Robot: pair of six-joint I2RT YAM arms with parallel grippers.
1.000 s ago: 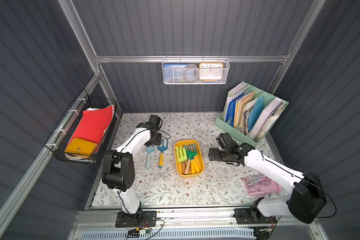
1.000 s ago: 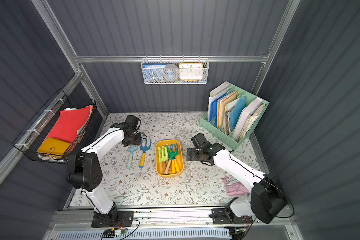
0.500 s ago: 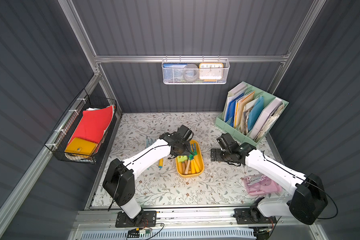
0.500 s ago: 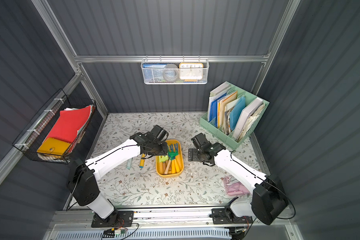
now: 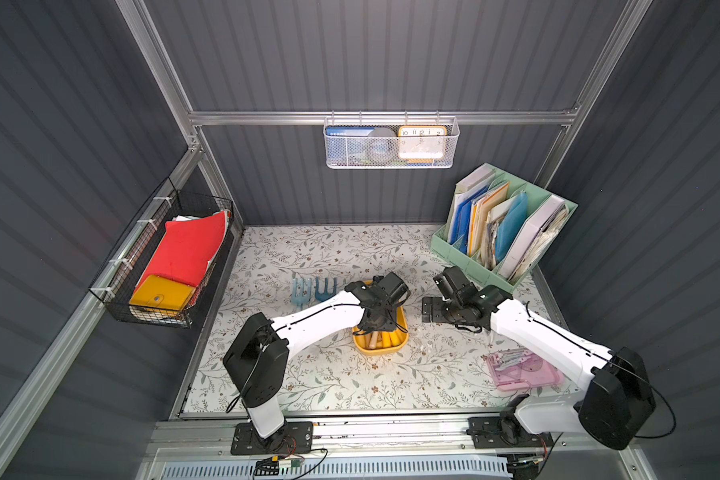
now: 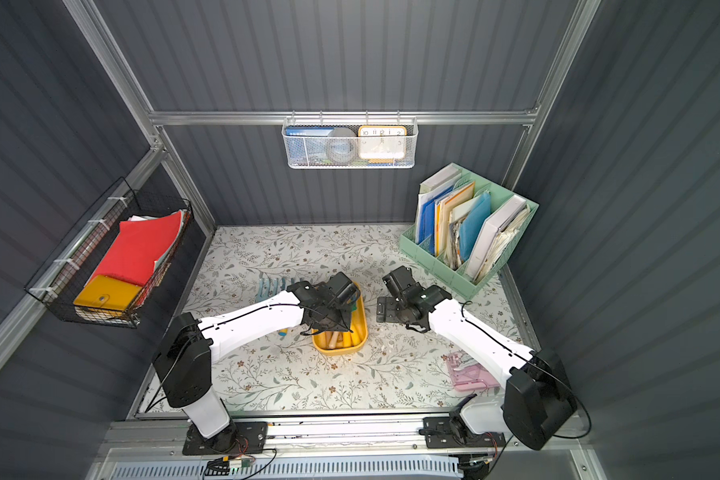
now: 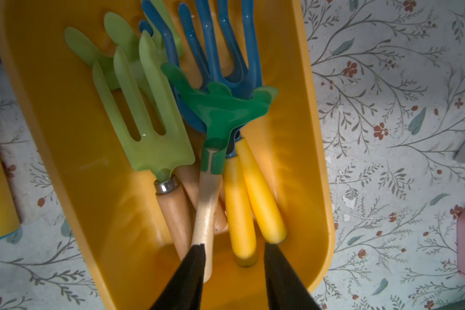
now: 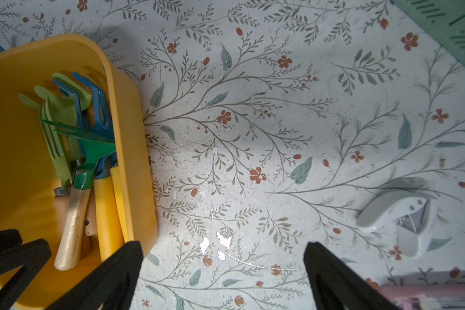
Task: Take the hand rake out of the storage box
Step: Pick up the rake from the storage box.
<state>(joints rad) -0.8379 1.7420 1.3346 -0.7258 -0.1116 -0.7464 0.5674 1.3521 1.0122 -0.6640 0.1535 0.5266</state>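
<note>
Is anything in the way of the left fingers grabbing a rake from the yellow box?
Nothing visible. The left fingers hang right over the handle ends in the box. The dark green rake lies on top of the other tools, uncovered.

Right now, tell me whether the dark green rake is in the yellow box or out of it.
In. The dark green rake lies inside the storage box, atop the blue rakes; its wooden handle ends within the rim.

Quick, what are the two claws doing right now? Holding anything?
Left claw: open, empty, tips either side of a yellow handle in the shallow yellow plastic tub.
Right claw: wide open, empty, over the flowery table.
</note>
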